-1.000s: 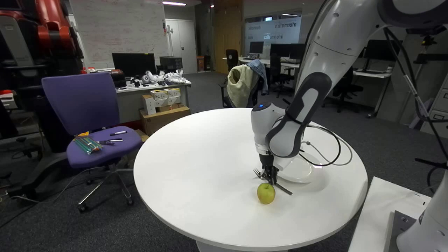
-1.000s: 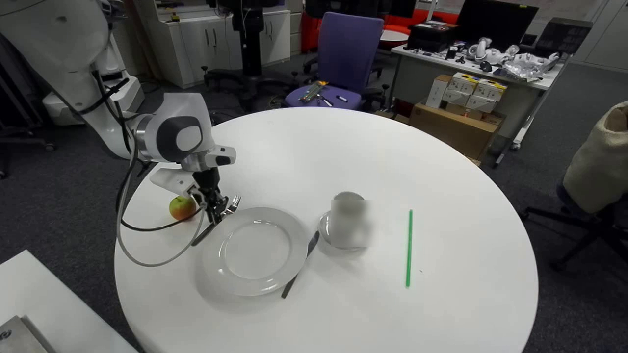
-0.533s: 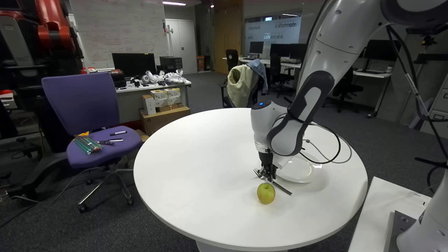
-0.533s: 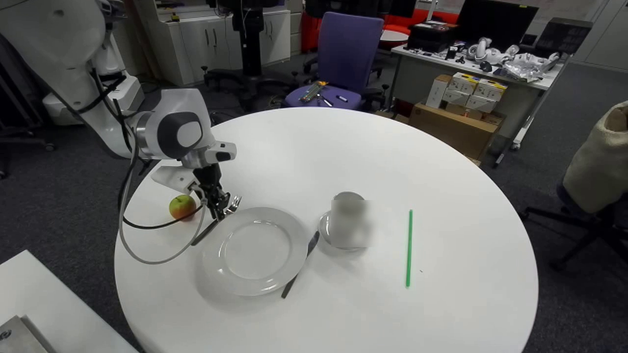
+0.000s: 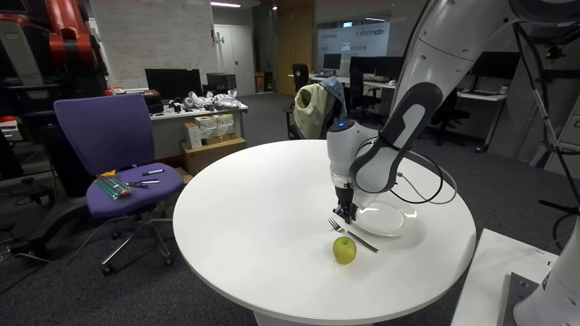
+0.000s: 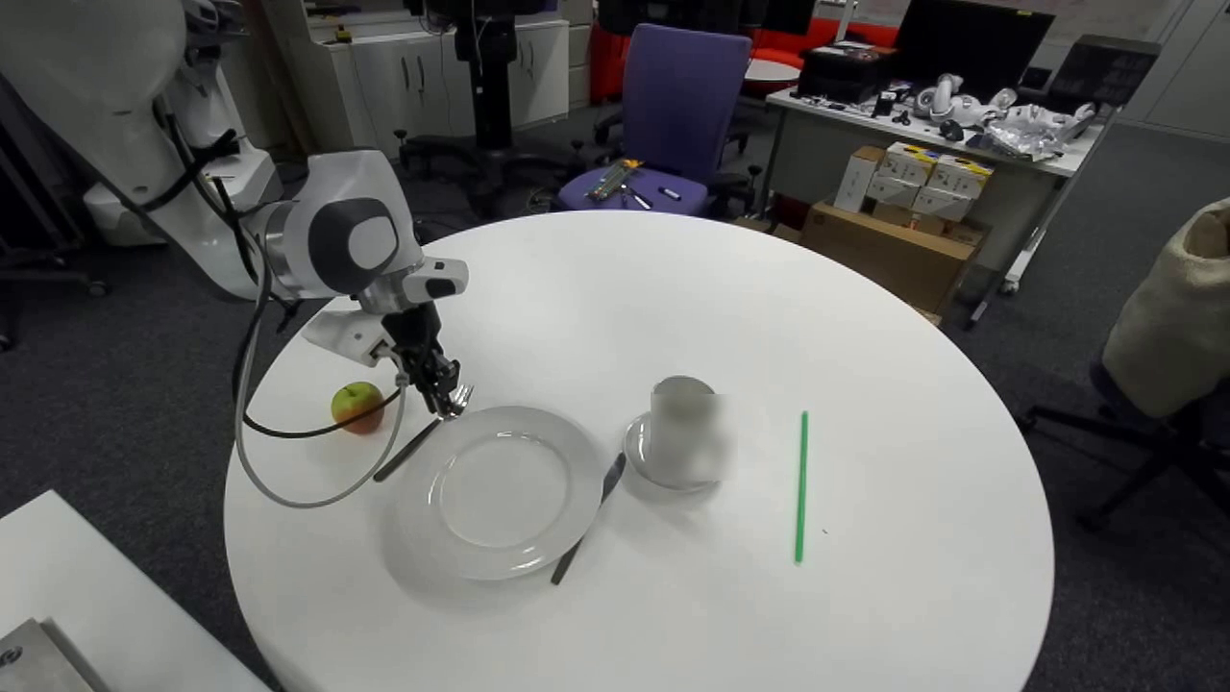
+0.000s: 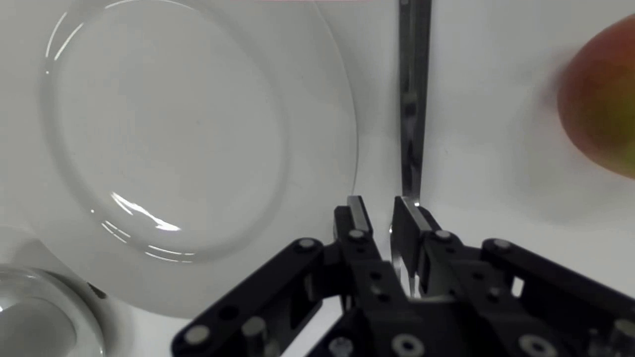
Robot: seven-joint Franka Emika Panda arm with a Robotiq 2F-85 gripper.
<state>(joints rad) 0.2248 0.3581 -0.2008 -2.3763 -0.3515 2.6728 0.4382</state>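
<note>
Lying on a round white table (image 5: pixel 253 217), the fork (image 7: pixel 414 84) sits between a plate (image 7: pixel 168 124) and an apple (image 5: pixel 344 250), just beside the plate's rim. Above its prong end hangs the gripper (image 7: pixel 380 213), black, its two fingers a little apart with a bare gap between the tips; the fork lies below them, outside their grasp. In the wrist view the fingers hide part of the fork's head. The plate is white and glossy, the apple yellow-green with a red side. In an exterior view, a knife (image 6: pixel 613 475) lies at the plate's far side, near a pale blurred shape (image 6: pixel 690 437) on a saucer (image 6: pixel 636 459); farther out is a green stick (image 6: pixel 801 485). Beyond the table, in both exterior views, stands a purple chair (image 5: pixel 106 131).
</note>
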